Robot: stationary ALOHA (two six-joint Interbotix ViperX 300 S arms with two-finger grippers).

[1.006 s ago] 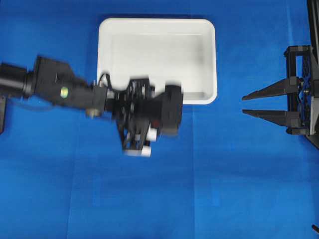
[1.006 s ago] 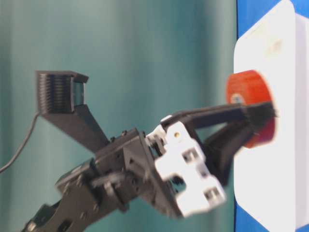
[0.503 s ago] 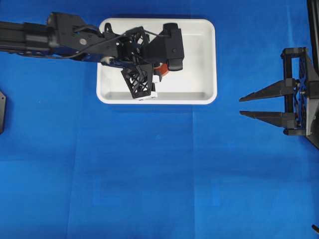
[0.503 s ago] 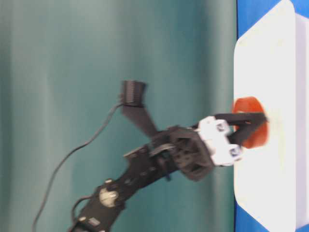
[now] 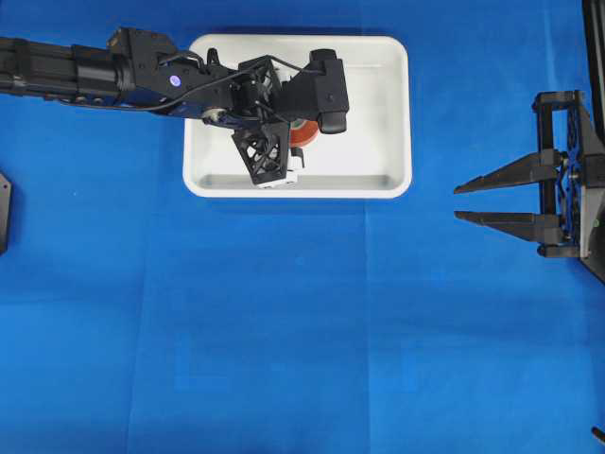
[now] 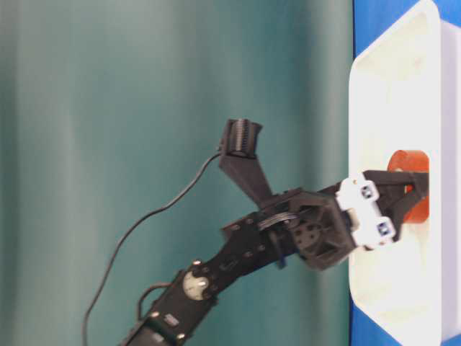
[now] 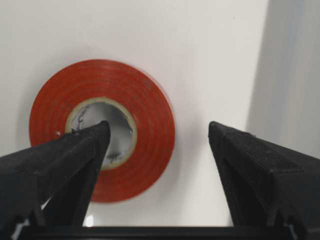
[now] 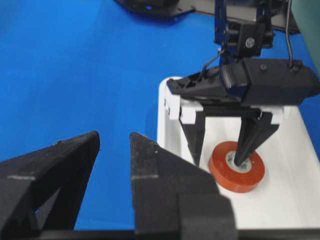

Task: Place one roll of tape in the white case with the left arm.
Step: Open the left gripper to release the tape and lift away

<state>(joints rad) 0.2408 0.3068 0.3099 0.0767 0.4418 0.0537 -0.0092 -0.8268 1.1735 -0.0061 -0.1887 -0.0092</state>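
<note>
The orange-red roll of tape (image 7: 145,130) lies flat on the floor of the white case (image 7: 200,50). My left gripper (image 7: 159,131) is open just above it: one fingertip sits in the pale core, the other stands clear of the roll's outer edge. In the overhead view the left gripper (image 5: 293,142) is over the middle of the case (image 5: 408,113), with the roll (image 5: 302,132) partly hidden under it. The right wrist view shows the roll (image 8: 236,172) under the left gripper (image 8: 220,160). My right gripper (image 5: 458,201) is open and empty, right of the case.
A blue cloth (image 5: 302,331) covers the table. The left arm (image 5: 85,71) reaches in from the left edge over the case's left rim. A green curtain (image 6: 144,108) stands behind in the table-level view.
My left arm carried the roll from in front of the case to over its floor and lowered it. The jaws have opened and the roll now lies in the case. The right arm stayed still.
</note>
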